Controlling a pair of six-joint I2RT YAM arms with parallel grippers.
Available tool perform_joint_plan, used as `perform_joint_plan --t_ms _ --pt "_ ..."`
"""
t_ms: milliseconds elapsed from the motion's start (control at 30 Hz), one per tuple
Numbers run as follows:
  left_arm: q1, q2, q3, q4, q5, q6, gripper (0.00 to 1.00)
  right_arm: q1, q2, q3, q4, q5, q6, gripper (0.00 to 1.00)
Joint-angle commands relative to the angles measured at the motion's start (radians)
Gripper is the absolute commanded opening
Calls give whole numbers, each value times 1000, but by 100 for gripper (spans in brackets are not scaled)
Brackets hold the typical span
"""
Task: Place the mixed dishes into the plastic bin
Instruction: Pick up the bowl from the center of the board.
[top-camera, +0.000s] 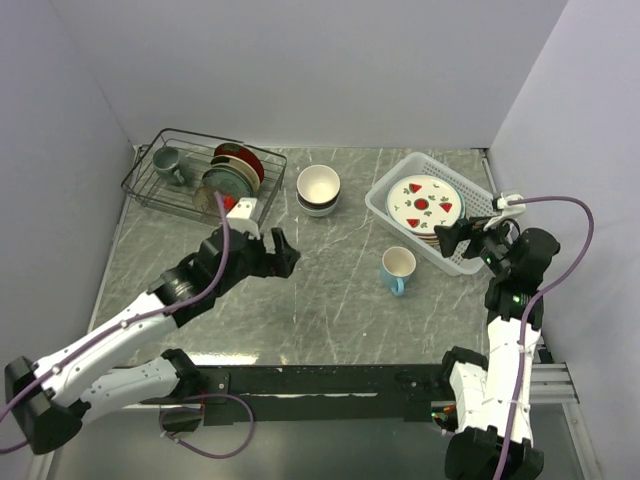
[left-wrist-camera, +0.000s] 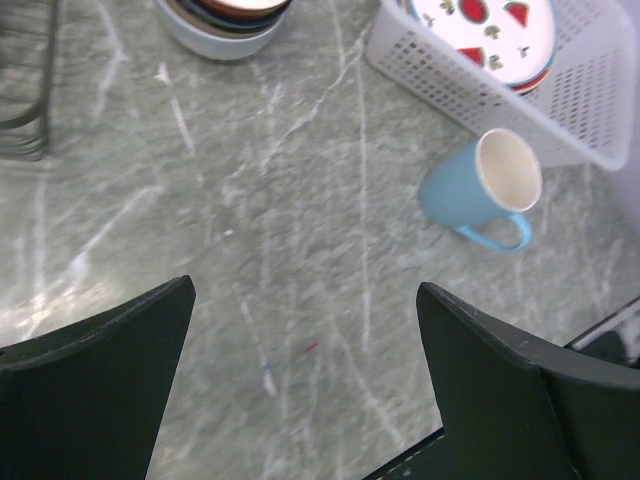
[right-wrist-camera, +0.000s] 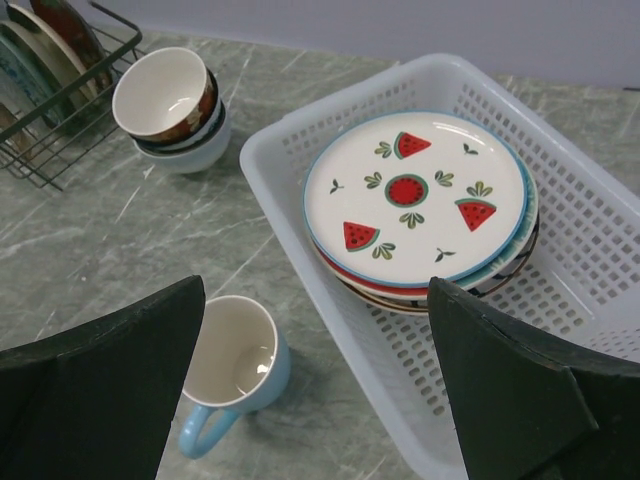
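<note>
Stack of plates with the watermelon plate (top-camera: 425, 200) on top sits in the plastic bin (right-wrist-camera: 590, 230), far right. The light blue mug (top-camera: 397, 268) stands upright on the table just beside the bin's near-left wall. Stacked bowls (top-camera: 318, 189) are out on the table, far middle. The right gripper (right-wrist-camera: 316, 285) hovers at the bin's near end, jaws spread, empty. The left gripper (left-wrist-camera: 305, 290) is released too, over the table's middle-left, near the wire rack (top-camera: 150, 190).

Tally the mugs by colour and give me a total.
Light blue ceramic mug, on the table beside the white plastic lattice bin: 1
Grey-green mug, in the black wire rack: 1
Total: 2
</note>
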Motion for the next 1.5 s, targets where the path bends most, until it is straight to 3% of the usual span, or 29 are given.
perform_joint_plan --t_ms 0,167,467,567,700,933,1333,1433,1467 --pt "5 95 100 116 56 -83 99 -5 -43 -5 69 8 7 100" --pt "54 227 177 166 113 -118 99 -5 -54 -15 74 -1 10 100" --pt "230 463 312 271 384 -223 99 -8 -56 -12 69 -3 10 100" --pt "250 561 399 222 418 -246 99 -5 -59 -12 69 8 5 100" --pt "267 713 566 99 404 -247 99 -5 -59 -13 69 10 4 100" --pt "302 865 705 2 358 -205 99 -5 -43 -13 66 10 1 100" --pt "324 1107 962 -208 95 -183 99 -5 -26 -12 66 10 -2 100" --pt "325 1136 988 -225 55 -177 90 -3 -26 -12 64 16 -5 100" --pt "325 1141 995 -225 46 -175 83 -3 -26 -12 66 16 -5 100"
